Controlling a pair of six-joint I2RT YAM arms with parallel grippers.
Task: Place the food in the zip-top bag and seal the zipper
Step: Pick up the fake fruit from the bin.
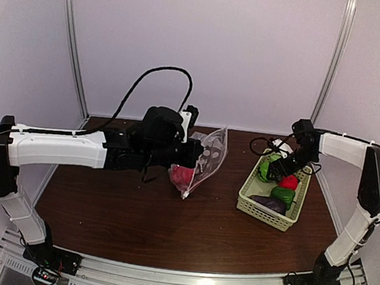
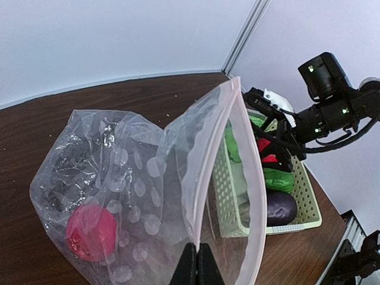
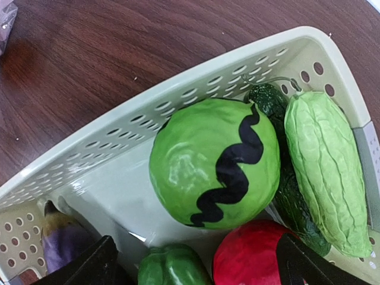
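Note:
The clear zip-top bag with white dots hangs above the table, mouth open towards the basket. My left gripper is shut on the near strip of its pale zipper. One red round food piece lies inside the bag. My right gripper stands open low inside the basket, its fingers either side of a green pepper and a red round piece. A striped green ball, a pale ridged gourd, a dark green piece and a purple eggplant lie around it.
The pale green perforated basket stands at the right of the brown table, with my right gripper over its far end. My left gripper holds the bag near the middle. Enclosure walls stand at the back and sides.

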